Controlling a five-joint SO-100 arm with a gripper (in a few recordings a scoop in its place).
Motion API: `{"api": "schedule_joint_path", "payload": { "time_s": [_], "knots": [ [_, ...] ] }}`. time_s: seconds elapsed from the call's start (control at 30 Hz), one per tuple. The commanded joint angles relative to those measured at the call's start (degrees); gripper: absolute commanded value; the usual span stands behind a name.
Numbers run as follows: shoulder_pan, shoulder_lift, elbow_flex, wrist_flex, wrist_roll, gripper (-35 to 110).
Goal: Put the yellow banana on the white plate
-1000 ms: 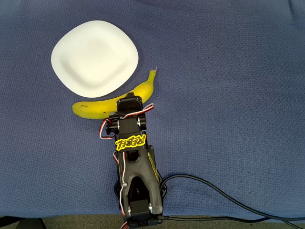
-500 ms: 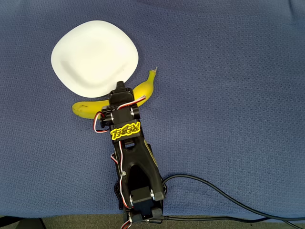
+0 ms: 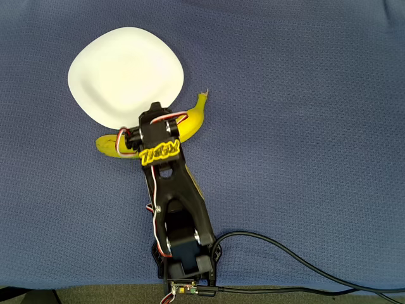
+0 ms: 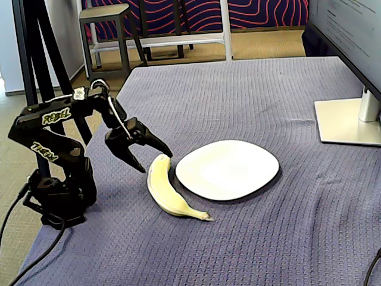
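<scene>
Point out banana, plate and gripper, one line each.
yellow banana (image 4: pixel 162 189), fixed view: middle of its curved body.
white plate (image 3: pixel 120 76), overhead view: dished centre.
gripper (image 4: pixel 156 162), fixed view: midway between the open fingertips, just above the banana.

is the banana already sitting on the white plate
No. In the fixed view the yellow banana lies on the blue cloth beside the white plate, with the open gripper above its middle.
</scene>
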Motion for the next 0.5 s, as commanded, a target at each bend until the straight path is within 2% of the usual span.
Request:
{"api": "schedule_joint_path", "payload": {
  "time_s": [0.0,0.47],
  "knots": [
    [1.58,-6.06,-5.01,0.44,0.35,28],
    [1.23,-18.28,-12.30,7.47,0.79,31]
  ]
}}
